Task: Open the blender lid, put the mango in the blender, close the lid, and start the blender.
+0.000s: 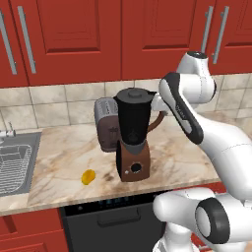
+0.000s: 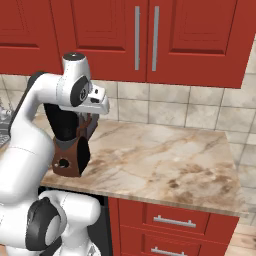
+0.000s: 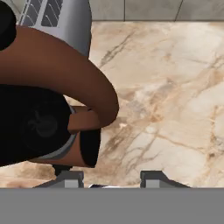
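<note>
Tool (image 3: 111,177) open and empty, beside blender (image 1: 133,140) handle. Lid (image 1: 134,93) seated, mango (image 1: 88,176) loose on counter (image 1: 59,162). Risk: knocking jar over through handle contact.

My arm (image 1: 221,138) is glossy white with dark joint rings, black elbow panel; finger tips (image 3: 70,178) small, grey.

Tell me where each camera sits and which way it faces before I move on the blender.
Left base view: behind the arm's left, facing the counter, blender, lid, mango, toaster, sink; arm rises lower right.
Right base view: behind the arm's right, facing the same counter; arm lower left, covering the jar.
Hand view: on the hand, looking down past the blender handle; finger tips at the bottom.
Shared: blender, in all three.
</note>
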Tool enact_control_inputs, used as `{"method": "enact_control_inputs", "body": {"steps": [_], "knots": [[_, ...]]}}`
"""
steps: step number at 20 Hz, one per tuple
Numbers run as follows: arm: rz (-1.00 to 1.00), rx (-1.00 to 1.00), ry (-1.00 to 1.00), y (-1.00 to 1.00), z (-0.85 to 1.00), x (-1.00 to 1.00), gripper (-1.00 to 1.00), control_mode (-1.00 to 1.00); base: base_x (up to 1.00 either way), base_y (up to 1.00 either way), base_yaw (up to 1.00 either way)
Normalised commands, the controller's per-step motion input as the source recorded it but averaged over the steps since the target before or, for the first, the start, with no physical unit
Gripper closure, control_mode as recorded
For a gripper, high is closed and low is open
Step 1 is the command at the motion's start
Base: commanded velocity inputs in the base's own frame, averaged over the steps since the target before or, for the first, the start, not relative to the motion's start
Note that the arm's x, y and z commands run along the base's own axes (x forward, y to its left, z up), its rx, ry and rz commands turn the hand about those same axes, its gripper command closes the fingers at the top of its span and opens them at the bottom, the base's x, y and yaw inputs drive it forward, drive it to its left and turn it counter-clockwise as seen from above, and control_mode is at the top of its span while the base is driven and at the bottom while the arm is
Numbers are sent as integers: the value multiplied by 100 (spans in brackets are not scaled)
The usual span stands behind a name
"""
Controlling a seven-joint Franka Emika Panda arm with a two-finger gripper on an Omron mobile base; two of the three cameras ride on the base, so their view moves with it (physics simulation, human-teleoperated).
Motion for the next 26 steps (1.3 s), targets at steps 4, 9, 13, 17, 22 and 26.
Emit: {"method": "enact_control_inputs", "body": {"steps": [4, 9, 13, 17, 22, 26], "knots": [[0, 0, -6, 1, 0, -26, -100, -100, 0, 0, 0], [-1, 1, -33, 6, 69, -67, -100, -100, 0, 0, 0], [-2, 0, -35, 28, 100, -40, -100, -100, 0, 0, 0], [0, -5, -13, 75, 86, -1, -100, -100, 0, 0, 0], [0, 0, 0, 79, 13, 32, -100, -100, 0, 0, 0], [3, 0, 4, 35, -13, 49, -100, -100, 0, 0, 0]]}}
